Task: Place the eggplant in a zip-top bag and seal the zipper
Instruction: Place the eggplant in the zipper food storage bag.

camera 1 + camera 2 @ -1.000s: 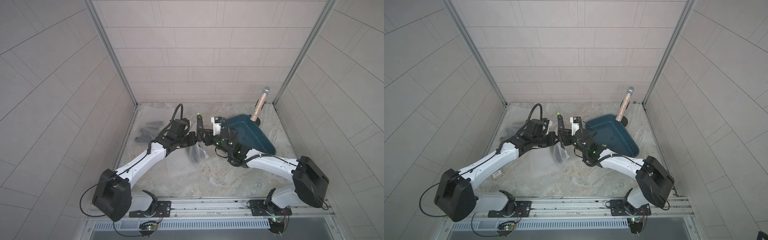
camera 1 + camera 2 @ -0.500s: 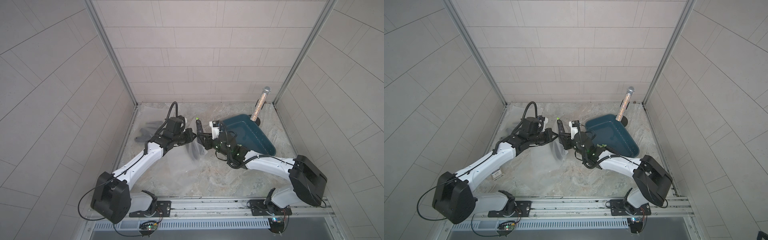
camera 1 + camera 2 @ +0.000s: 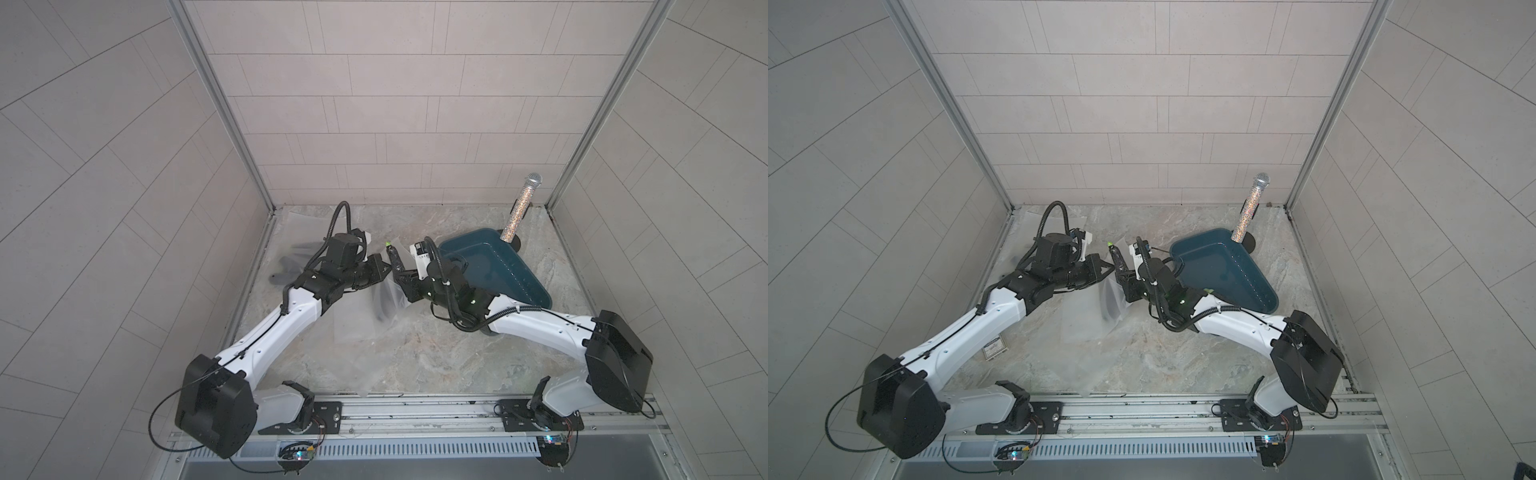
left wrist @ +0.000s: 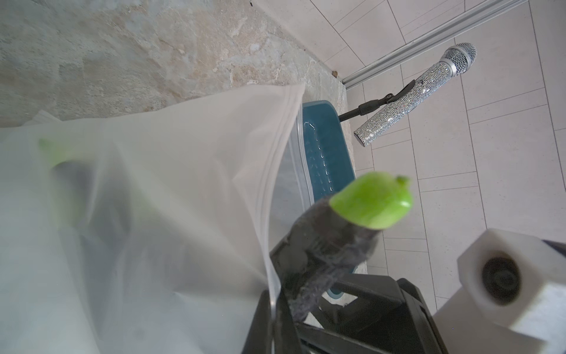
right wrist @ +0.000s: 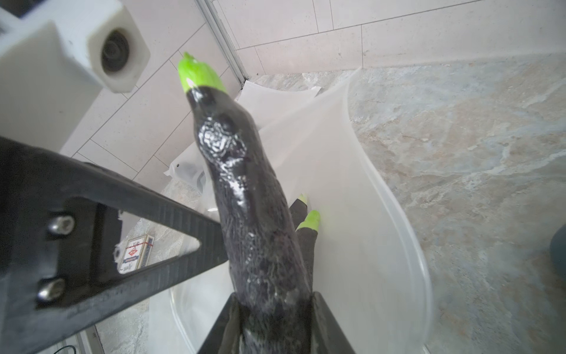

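Observation:
A dark purple eggplant (image 5: pixel 245 199) with a bright green stem tip stands stem-up in my right gripper (image 5: pixel 272 309), which is shut on its lower part. Both top views show it (image 3: pixel 395 261) (image 3: pixel 1119 261) at the table's middle. The clear zip-top bag (image 4: pixel 183 184) (image 5: pixel 352 214) hangs from my left gripper (image 4: pixel 273 306), shut on the bag's rim right beside the eggplant (image 4: pixel 333 242). The bag's mouth gapes open under the eggplant. Two more green-tipped dark eggplants (image 5: pixel 311 222) lie inside the bag (image 3: pixel 374 320). The grippers (image 3: pixel 384 271) (image 3: pixel 401 277) almost touch.
A teal bin (image 3: pixel 519 286) sits right behind my right arm, with a glittery microphone (image 3: pixel 519 212) on a stand at its far corner. More clear bags (image 3: pixel 295 257) lie at the back left by the wall. A card pack (image 3: pixel 995 347) lies under my left arm.
Both grippers, with the bag rim and the eggplant, have shifted slightly left. Neither grip has changed.

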Robot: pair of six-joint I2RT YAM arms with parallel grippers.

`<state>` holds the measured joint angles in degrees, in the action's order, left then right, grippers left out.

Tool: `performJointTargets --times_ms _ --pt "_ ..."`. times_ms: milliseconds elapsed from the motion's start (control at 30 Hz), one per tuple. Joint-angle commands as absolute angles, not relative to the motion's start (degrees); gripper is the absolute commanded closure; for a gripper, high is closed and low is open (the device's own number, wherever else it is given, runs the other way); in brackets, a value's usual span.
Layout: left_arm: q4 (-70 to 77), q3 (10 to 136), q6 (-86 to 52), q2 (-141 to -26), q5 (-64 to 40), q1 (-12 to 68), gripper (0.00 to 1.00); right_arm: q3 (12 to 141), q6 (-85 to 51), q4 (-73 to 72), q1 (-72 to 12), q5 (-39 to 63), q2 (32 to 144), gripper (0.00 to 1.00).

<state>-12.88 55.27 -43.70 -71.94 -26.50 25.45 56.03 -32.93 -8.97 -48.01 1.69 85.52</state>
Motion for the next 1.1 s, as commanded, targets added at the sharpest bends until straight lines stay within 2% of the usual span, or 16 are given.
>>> performJointTargets --times_ms 0,133,267,367,533,633,833,1067 --pt "-12.39 55.72 -42.52 -69.97 -25.57 25.20 1.00 58.35 -31.20 -1.82 -48.52 1.67 87.07 0.68" --pt "-12.57 55.66 -42.09 -70.05 -25.93 25.18 1.00 60.48 -30.28 -0.25 -48.43 1.19 87.06 0.55" --pt "-12.74 55.09 -41.84 -69.68 -25.75 25.21 1.00 62.95 -29.19 0.89 -48.02 -0.92 86.41 0.53" --pt "-12.79 54.85 -41.81 -69.67 -26.27 25.31 1.00 64.59 -28.75 0.89 -47.31 -1.54 87.11 0.53" --pt "-12.82 54.76 -41.84 -69.37 -26.38 25.40 1.00 67.84 -28.54 1.26 -46.51 -0.49 90.69 0.62" --pt "-13.51 54.67 -41.84 -68.76 -25.17 25.39 1.00 68.70 -29.56 3.02 -45.73 1.56 91.53 0.61" --pt "-10.70 53.27 -43.69 -68.08 -17.82 25.23 1.00 63.52 -28.95 4.70 -44.96 7.32 82.33 0.52" --pt "-8.59 53.70 -46.38 -68.72 -13.63 24.70 1.00 54.82 -26.58 8.16 -44.82 16.97 73.07 0.52"
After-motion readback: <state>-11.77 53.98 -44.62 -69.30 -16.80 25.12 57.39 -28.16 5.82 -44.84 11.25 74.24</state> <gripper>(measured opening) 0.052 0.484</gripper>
